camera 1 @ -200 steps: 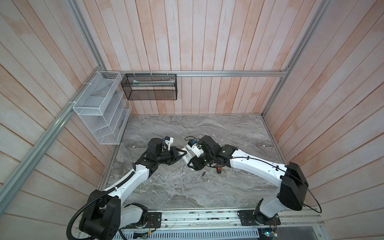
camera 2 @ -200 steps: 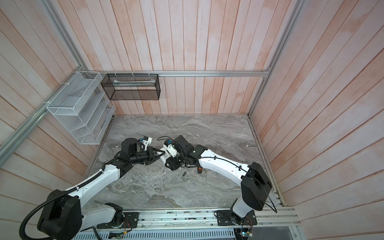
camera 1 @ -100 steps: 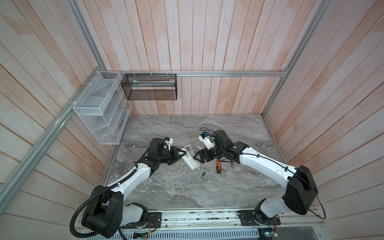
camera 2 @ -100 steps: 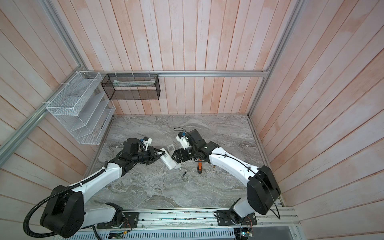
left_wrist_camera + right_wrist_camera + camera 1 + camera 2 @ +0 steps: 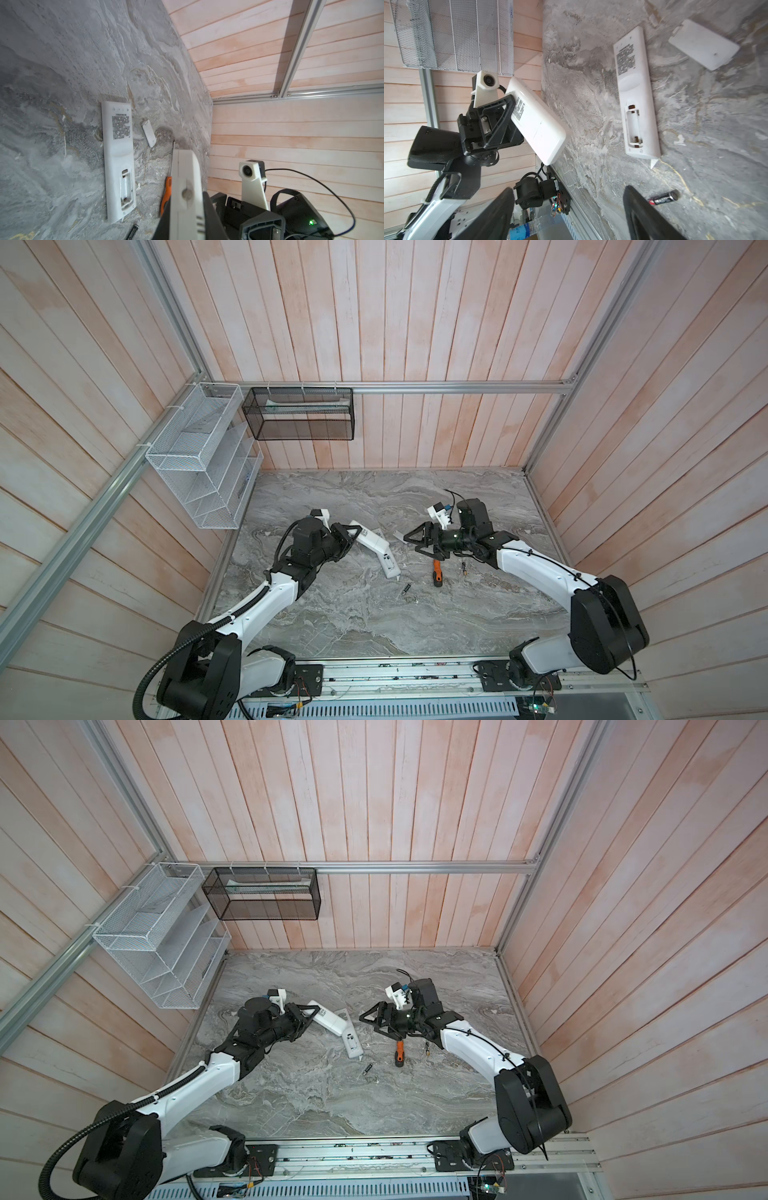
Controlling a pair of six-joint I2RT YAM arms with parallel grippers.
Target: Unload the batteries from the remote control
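One battery (image 5: 406,588), a slim dark cylinder, lies loose on the grey marbled desk (image 5: 353,614) just below centre in both top views. It is near the lower tip of a white remote control (image 5: 388,564) that lies back-up with its open battery bay (image 5: 633,126) empty. At upper left hang a white wire rack (image 5: 195,464) and a black mesh basket (image 5: 299,414) holding something long and pale. The left pincer (image 5: 349,536) is clamped on a second white remote (image 5: 365,537), while the right pincer (image 5: 412,543), close against it a second ago, has drawn off rightward with its jaws apart.
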